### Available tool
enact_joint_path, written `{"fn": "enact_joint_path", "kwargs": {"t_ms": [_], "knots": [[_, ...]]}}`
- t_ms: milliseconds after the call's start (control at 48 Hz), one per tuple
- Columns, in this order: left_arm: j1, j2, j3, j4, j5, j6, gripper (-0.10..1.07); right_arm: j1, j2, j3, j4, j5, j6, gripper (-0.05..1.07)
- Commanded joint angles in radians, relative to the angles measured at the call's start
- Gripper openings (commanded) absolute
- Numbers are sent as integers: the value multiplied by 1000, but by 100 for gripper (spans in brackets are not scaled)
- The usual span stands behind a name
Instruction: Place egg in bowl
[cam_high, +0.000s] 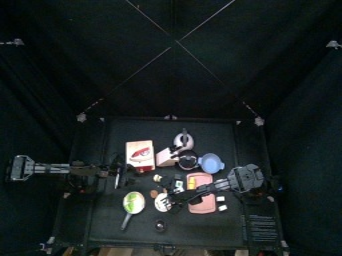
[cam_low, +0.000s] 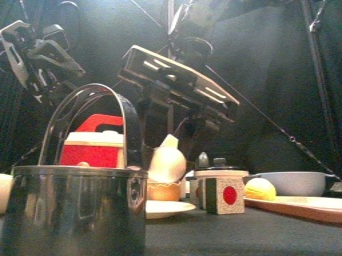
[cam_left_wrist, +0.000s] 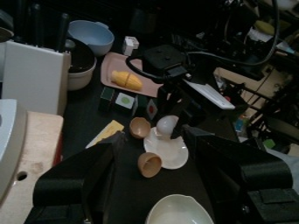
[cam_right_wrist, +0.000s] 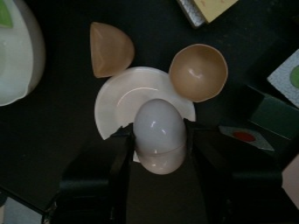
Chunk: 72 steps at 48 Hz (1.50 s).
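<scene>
The white egg stands between my right gripper's jaws, which press on both its sides, over a small white plate. Two tan toy eggshell halves lie by the plate: one touches its rim, the other lies just past it. In the front view the egg stands upright with a tan eggshell half right under it, above the plate. In the left wrist view the right arm hangs over the egg. My left gripper is open and empty, back from the plate.
A steel pot stands large at the front. Nearby are a red and white box, a block with a red dot, a yellow toy food, a grey bowl, a larger white bowl and a pink tray.
</scene>
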Motion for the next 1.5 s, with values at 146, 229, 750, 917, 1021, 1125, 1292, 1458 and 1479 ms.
{"fn": "enact_joint_path", "kwargs": {"t_ms": [146, 229, 750, 917, 1021, 1125, 1292, 1458, 1479], "knots": [[2, 2, -15, -2, -3, 2, 92, -6, -209, 123, -69, -3, 11, 69], [2, 2, -15, -2, -3, 2, 92, -12, -288, 201, -95, -5, 9, 69], [5, 2, -14, -2, -3, 2, 92, -362, -842, 801, -158, -12, 9, 70], [6, 2, -12, -2, -3, 2, 92, -465, -848, 891, -166, -124, 6, 72], [6, 0, -11, -2, -2, 2, 92, -506, -822, 917, -184, -175, 8, 81], [6, 2, -9, -2, -2, 2, 92, -514, -799, 916, -186, -181, 8, 91], [6, 0, -9, -2, -2, 2, 92, -514, -784, 904, -186, -184, 9, 93], [5, 0, -9, -2, -2, 2, 92, -512, -785, 888, -186, -186, 3, 93], [6, 0, -9, -2, -2, 2, 92, -509, -785, 888, -186, -189, 5, 93]]}}
